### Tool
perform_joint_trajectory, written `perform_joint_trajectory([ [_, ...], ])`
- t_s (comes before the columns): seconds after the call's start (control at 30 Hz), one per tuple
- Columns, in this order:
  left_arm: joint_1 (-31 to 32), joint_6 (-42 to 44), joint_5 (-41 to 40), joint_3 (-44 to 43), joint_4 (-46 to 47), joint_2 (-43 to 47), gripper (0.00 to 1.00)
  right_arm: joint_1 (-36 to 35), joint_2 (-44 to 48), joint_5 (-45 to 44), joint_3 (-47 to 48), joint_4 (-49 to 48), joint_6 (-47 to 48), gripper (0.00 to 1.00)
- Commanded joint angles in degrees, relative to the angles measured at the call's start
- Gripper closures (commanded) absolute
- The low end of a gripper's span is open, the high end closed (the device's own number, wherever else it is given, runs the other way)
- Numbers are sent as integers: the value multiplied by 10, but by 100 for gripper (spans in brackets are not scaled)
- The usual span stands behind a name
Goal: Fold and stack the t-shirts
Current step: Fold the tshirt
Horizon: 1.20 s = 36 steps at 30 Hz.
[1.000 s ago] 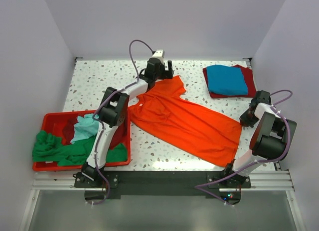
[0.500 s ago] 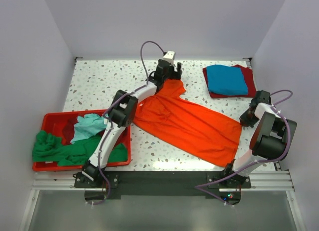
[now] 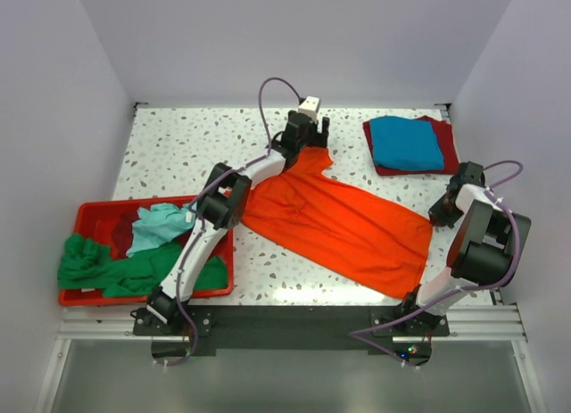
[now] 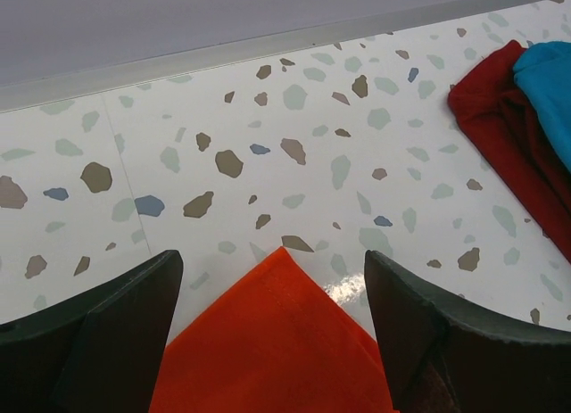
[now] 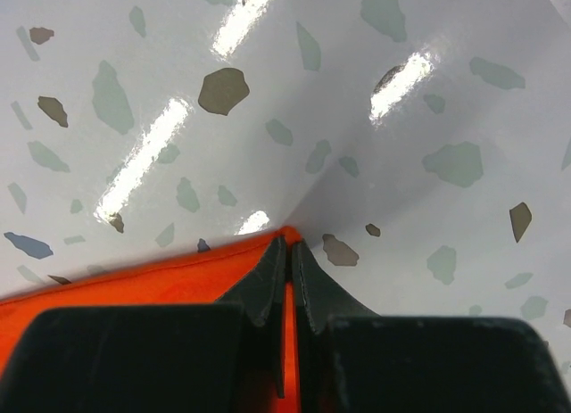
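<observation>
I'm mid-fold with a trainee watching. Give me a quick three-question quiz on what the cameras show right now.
1. True or false: the right gripper is shut on a corner of the orange shirt.
2. How does the blue shirt lie relative to the dark red shirt? A: on top of it. B: under it. C: apart from it.
3. Fill in: the left gripper, at the orange shirt's far corner, is ____ (open or shut).

Key: 1 true; 2 A; 3 open.
</observation>
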State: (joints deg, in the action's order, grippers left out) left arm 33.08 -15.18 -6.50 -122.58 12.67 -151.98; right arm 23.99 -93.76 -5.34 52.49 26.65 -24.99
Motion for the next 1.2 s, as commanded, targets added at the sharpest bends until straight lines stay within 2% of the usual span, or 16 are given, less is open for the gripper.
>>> perform_joint_trajectory([
  [0.0, -2, 18, -18, -35, 9, -11, 13, -2, -13, 11, -18, 45, 6, 100],
  [0.1, -2, 15, -14, -63, -27, -22, 15, -2, -14, 16, -15, 46, 3, 100],
  [0.47, 1, 4, -2, -73, -112, -19, 15, -2, -18, 26, -21, 43, 1, 100],
  [0.67, 0, -1, 13, -121, -154, -45, 15, -2, -18, 34, -27, 40, 1, 100],
  [0.83, -1, -2, 11, -136, -172, -49, 27, -2, -17, 38, -29, 38, 0, 100],
  [1.1, -1, -4, 3, -143, -232, -52, 32, -2, -17, 53, -26, 36, -4, 100],
  [1.17, -2, -6, 11, -143, -248, -53, 36, -2, -17, 53, -24, 34, -6, 100],
])
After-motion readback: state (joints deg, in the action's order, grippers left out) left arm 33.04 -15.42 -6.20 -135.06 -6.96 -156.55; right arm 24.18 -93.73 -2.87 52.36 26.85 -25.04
